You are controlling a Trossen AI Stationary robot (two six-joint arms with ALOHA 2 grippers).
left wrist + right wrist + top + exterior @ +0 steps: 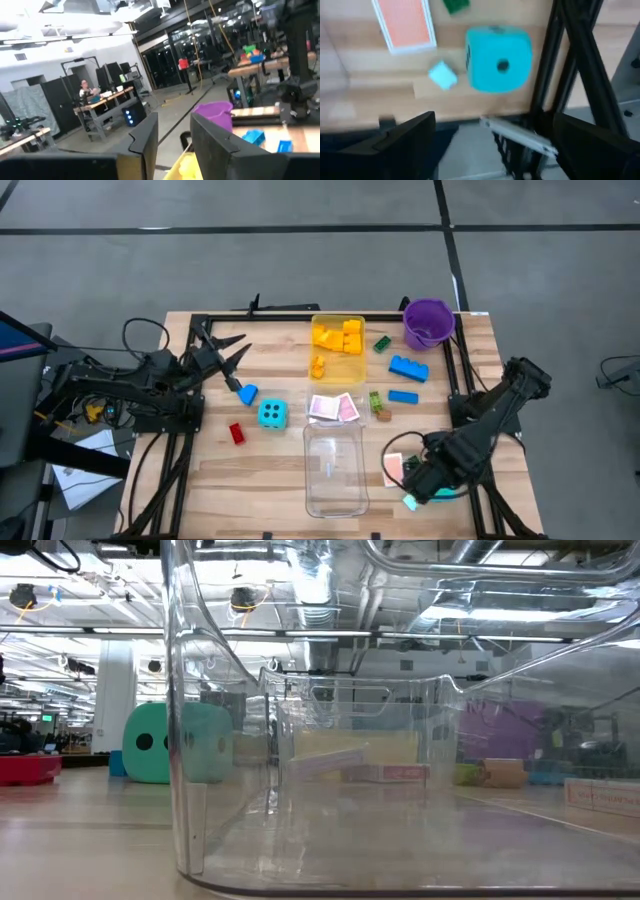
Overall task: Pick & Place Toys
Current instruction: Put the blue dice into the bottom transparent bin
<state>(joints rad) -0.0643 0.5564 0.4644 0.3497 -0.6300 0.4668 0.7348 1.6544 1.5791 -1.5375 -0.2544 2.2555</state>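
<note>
Toys lie scattered on the wooden table: a cyan die (271,414), a red brick (237,433), a blue piece (247,393), blue bricks (408,367), green bricks (382,343) and pink-backed cards (333,408). Near the front right, a second cyan die (497,60) rests on the table beside a card (405,22) and a small pale piece (442,75). My right gripper (412,485) hangs open above them, pointing steeply down and touching nothing. My left gripper (228,350) is raised at the table's left, pointing about level, open with nothing between its fingers.
A clear tray (335,470) stands at the front middle. A yellow-tinted tray (338,338) with yellow bricks sits at the far middle. A purple bucket (428,322) stands at the far right. A black frame rail (570,65) runs along the table's right edge beside the die.
</note>
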